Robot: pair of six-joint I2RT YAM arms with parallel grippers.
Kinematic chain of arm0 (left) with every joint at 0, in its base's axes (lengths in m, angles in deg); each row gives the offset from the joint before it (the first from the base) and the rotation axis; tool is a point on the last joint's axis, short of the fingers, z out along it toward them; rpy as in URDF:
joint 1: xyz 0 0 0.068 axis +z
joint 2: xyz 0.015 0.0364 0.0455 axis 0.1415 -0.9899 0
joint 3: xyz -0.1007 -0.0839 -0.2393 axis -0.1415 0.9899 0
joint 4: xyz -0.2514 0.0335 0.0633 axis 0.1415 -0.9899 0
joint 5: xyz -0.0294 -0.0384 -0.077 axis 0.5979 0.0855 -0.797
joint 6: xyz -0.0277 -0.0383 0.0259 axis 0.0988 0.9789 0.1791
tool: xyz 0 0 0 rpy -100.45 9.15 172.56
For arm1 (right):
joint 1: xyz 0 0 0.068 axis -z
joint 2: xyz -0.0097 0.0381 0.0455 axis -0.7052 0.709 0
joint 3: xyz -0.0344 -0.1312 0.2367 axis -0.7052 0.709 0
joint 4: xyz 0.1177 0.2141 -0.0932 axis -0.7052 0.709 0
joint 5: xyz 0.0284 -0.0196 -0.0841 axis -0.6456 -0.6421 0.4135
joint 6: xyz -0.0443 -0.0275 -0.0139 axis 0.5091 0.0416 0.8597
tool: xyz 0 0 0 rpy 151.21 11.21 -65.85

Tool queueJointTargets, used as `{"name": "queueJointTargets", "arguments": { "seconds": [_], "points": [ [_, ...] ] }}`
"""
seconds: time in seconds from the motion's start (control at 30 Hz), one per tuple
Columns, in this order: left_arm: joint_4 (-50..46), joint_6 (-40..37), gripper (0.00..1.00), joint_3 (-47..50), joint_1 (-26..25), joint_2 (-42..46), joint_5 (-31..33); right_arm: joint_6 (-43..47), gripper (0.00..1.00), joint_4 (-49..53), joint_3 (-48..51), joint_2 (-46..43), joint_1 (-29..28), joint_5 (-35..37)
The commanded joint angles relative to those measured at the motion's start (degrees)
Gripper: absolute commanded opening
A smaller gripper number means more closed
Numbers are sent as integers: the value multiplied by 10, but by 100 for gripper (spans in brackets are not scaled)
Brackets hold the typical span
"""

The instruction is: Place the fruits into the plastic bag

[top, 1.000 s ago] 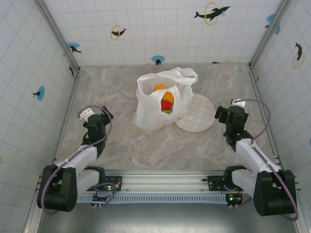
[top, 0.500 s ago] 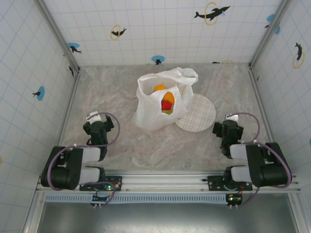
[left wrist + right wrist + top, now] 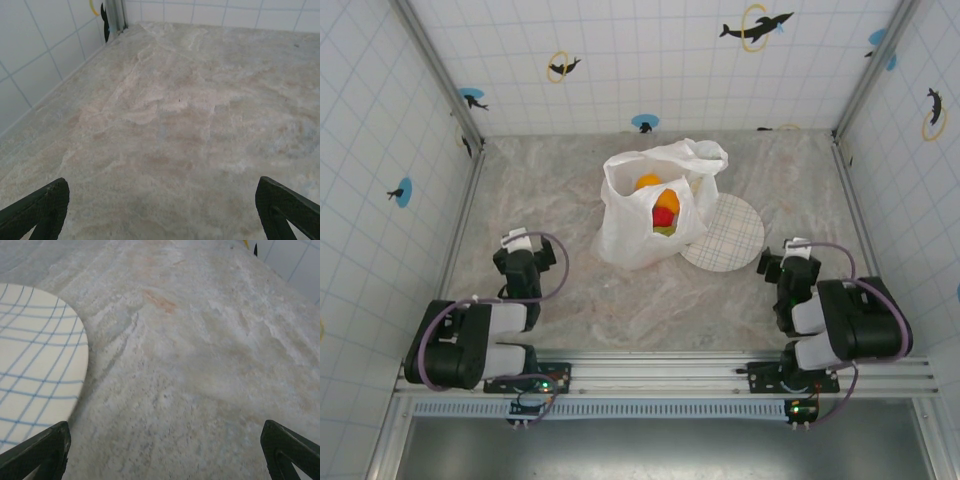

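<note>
The white plastic bag (image 3: 650, 205) stands at the table's middle back with its mouth open. Inside it lie fruits: an orange one (image 3: 648, 182), another orange one (image 3: 667, 201), a red one (image 3: 663, 217) and a bit of green below it. My left gripper (image 3: 517, 247) is folded back near the front left, open, nothing between its fingers (image 3: 37, 210). My right gripper (image 3: 796, 252) is folded back at the front right, open and empty, its fingers (image 3: 290, 450) wide apart over bare table.
A round pale grid-patterned plate (image 3: 728, 234) lies flat just right of the bag, its edge (image 3: 35, 365) at the left of the right wrist view. Tiled walls close in the table on three sides.
Both arms have drawn back toward their bases and folded down. The bag, fruits and plate have not moved.
</note>
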Motion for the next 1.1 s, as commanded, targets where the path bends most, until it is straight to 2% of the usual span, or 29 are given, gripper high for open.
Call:
{"name": "queueJointTargets", "arguments": {
  "seconds": [0.0,0.07,0.13,0.23,0.3,0.37,0.43,0.47,0.5,0.57,1.07],
  "points": [
    [73,-16,98,41,3,-20,10,-5,100,-140,34,26,9,-9],
    [105,-35,98,56,5,-17,7,-10,100,-90,21,11,12,-18],
    [153,-49,97,67,5,-37,0,-7,100,-117,26,22,12,-20],
    [173,-62,98,51,8,-76,-32,-7,100,-102,22,18,12,-21],
    [130,-51,97,41,25,-69,-64,-7,99,-96,21,16,12,-22],
    [145,-23,98,43,48,-84,-80,-7,100,-101,22,17,12,-21],
    [226,-4,98,61,83,-120,-141,-7,100,-96,20,16,12,-20],
    [220,-6,98,60,84,-119,-141,-7,100,-98,21,16,12,-21],
    [176,-8,98,53,83,-106,-147,-7,100,-97,21,16,12,-21],
    [201,-7,98,57,83,-115,-144,-7,100,-97,21,16,12,-21],
    [185,-9,98,55,83,-109,-145,-7,99,-97,21,16,12,-21]
  ]
}}
